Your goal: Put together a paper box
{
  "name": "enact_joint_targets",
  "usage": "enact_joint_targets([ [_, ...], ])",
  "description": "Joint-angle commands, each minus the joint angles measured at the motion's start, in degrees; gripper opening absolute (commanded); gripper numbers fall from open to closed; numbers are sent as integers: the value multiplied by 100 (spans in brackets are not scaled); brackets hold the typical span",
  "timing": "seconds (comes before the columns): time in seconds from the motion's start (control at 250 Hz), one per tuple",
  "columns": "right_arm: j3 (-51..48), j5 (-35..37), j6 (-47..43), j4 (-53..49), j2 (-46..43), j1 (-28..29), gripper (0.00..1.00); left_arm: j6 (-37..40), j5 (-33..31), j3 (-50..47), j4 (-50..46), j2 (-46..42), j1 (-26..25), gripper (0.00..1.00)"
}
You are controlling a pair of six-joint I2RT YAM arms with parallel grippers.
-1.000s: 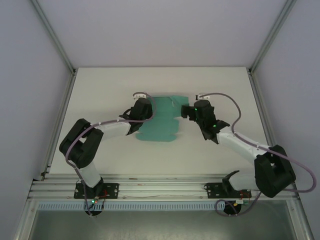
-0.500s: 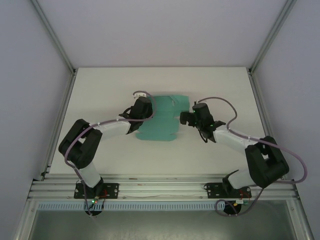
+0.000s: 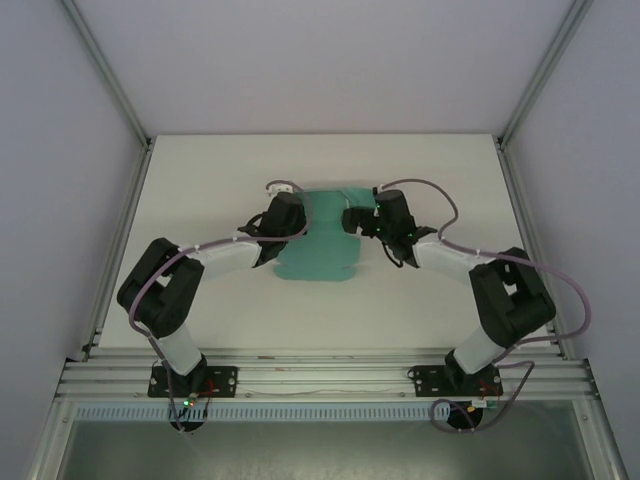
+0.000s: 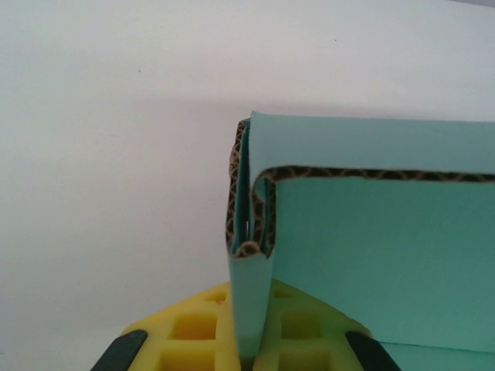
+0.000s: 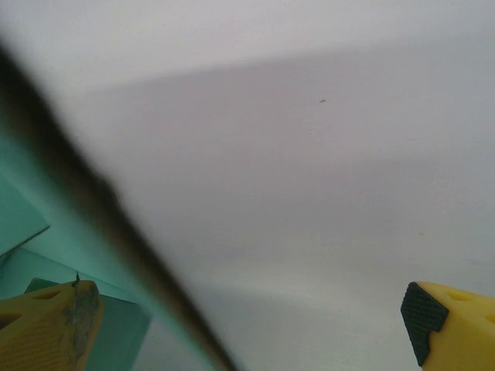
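A: The left fingers point(image 4: 189, 331) are clenched on a fold of the paper box point(image 3: 322, 248), aren't they?

B: Yes. From the left wrist, the two yellow pads pinch an upright wall of teal card point(image 4: 371, 255) that is doubled over on itself, with the brown corrugated edge showing at the fold.

A: And the right fingers point(image 5: 456, 325)?

B: Spread wide with an ungripped card edge between them. One tip hangs over teal card point(image 5: 19, 220) at the sheet's right far corner, but I cannot tell whether it touches. A dark blurred edge crosses that view on a slant.

A: Where does the box sit?

B: From above, it lies around the middle of the white bench point(image 3: 200, 180), a little toward the far side, between the two arms. Most of the sheet is flat, and its near end is rounded with notches. The left edge stands up in the grip, and a second wall rises along the far side.
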Motion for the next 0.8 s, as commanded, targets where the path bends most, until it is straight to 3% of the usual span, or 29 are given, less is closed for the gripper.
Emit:
enact_joint_targets([
  [0.0, 123, 160, -89, 226, 155, 109, 100, -246, 186, 311, -72, -50, -44, 0],
  [0.2, 154, 1212, -196, 240, 252, 334, 100, -341, 239, 348, -114, 0, -44, 0],
  [0.408, -193, 1193, -286, -12, -514, 326, 100, -205, -21, 319, -311, -64, -44, 0],
  [0.604, -634, 665, -513, -797, -1830, 62, 100, -4, -64, 260, -418, -140, -44, 0],
  [0.799, -681, -1095, -925, -1241, -2534, -774, 93, 136, 383, 148, -217, -232, -43, 0],
])
